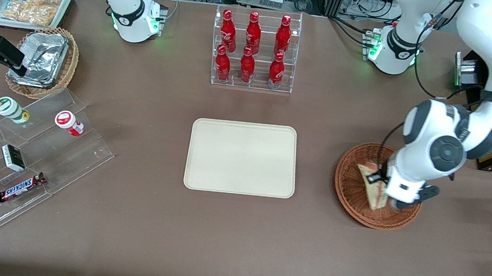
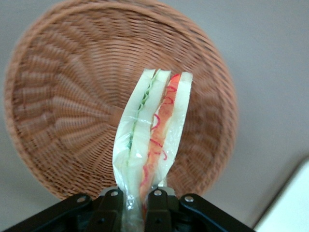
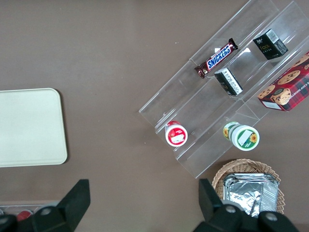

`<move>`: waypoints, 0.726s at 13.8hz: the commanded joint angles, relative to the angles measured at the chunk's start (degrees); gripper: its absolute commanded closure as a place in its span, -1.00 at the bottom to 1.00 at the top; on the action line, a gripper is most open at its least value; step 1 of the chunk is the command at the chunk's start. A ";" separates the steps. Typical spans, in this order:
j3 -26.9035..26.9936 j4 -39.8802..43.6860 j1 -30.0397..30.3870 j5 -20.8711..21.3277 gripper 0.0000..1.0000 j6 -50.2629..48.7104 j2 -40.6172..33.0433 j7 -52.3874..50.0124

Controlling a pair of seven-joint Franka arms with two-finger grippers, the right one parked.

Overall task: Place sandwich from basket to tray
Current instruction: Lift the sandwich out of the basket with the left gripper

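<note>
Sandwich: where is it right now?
The sandwich is pinched in the left hand, held over the basket toward the working arm's end of the table; the tray beside the basket holds nothing.

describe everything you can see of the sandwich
The triangular wedge sandwich has pale bread slices with green, cream and red filling along its edge, wrapped in clear film. It is pinched at one end by the left arm's black two-finger tool, shut on it, above the round reddish-brown woven wicker basket. Whether it touches the basket cannot be told.
</note>
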 commanded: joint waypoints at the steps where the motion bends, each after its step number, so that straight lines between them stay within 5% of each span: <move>1: 0.49 7.21 -5.06 0.95 0.89 -4.43 4.70 4.66; 7: 0.40 21.72 -13.76 2.28 0.81 -10.78 13.32 2.83; 10: 0.40 25.42 -18.23 2.19 0.95 -10.60 16.93 -2.45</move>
